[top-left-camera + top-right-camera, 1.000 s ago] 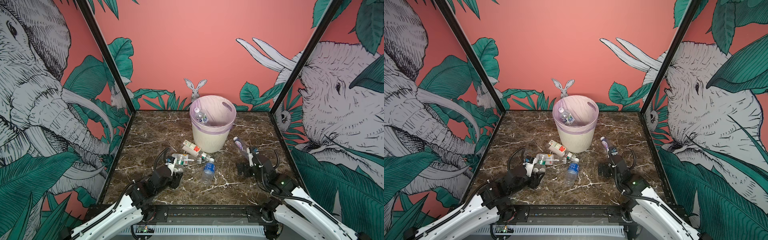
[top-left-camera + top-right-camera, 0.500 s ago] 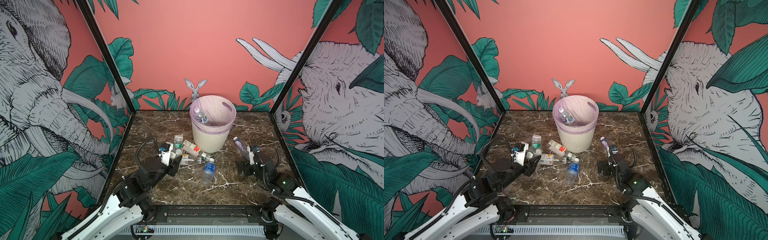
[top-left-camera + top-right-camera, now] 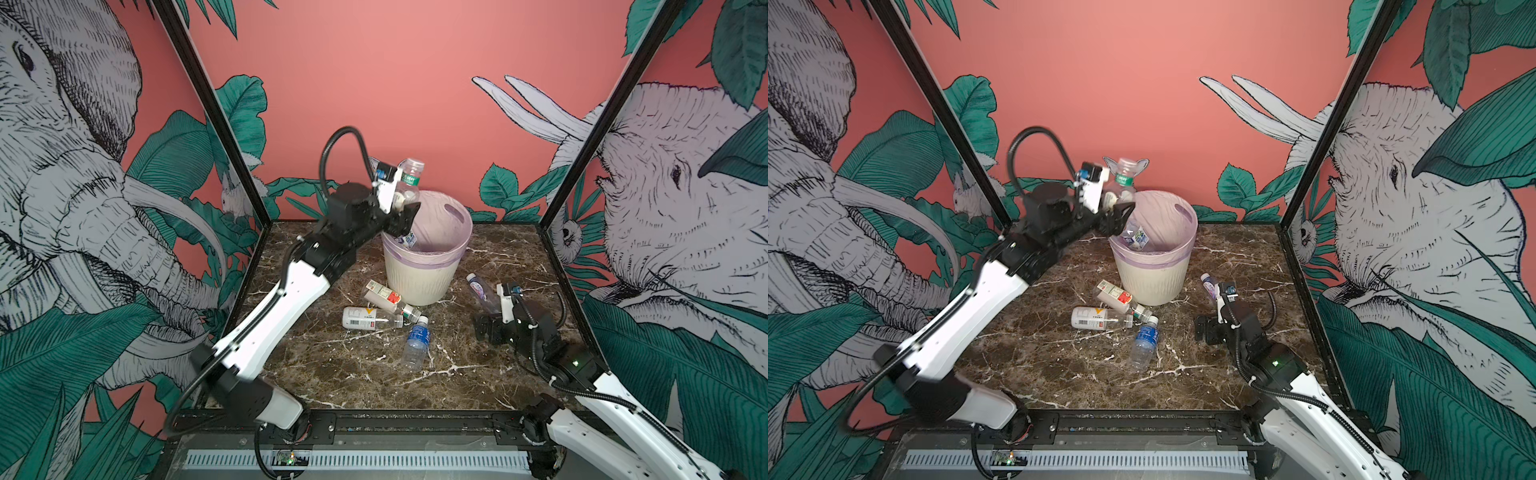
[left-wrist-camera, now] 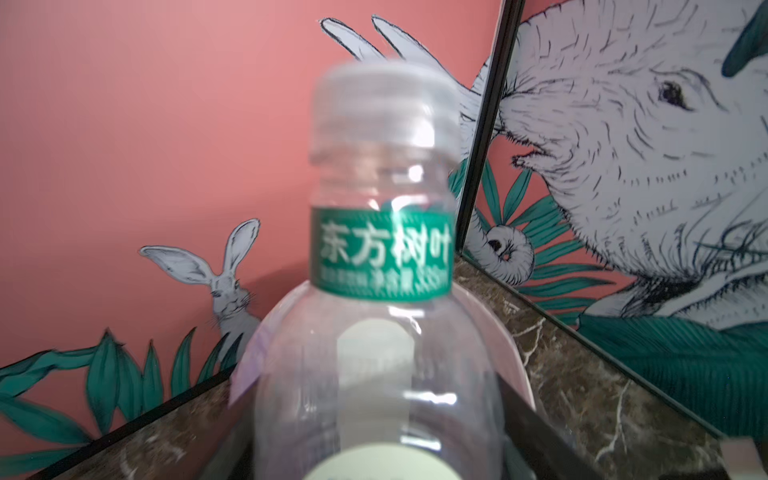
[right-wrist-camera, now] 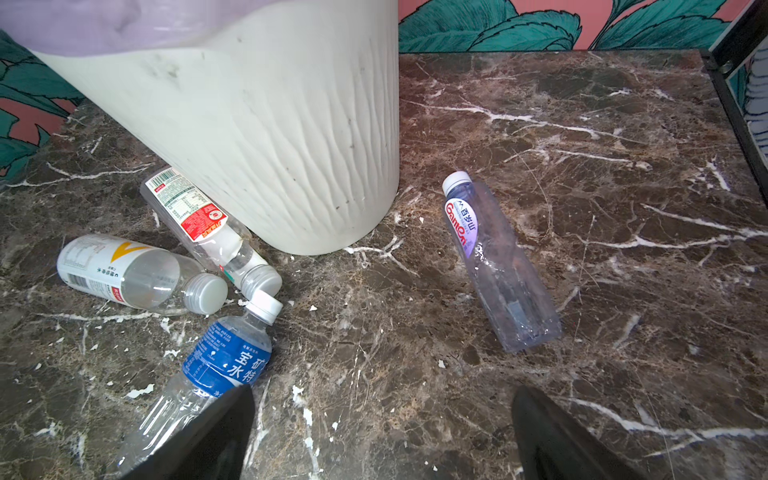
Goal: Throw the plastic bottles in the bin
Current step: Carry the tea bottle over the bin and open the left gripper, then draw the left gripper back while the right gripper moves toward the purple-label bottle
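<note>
The left jaws flank a clear green-labelled bottle, upright over the left rim of the bin in both top views; whether they pinch it I cannot tell. The right jaws gape wide, empty, low over the table near a purple-labelled bottle. A red-and-white-labelled bottle, white-labelled bottle and blue-labelled bottle lie by the bin's foot.
</note>
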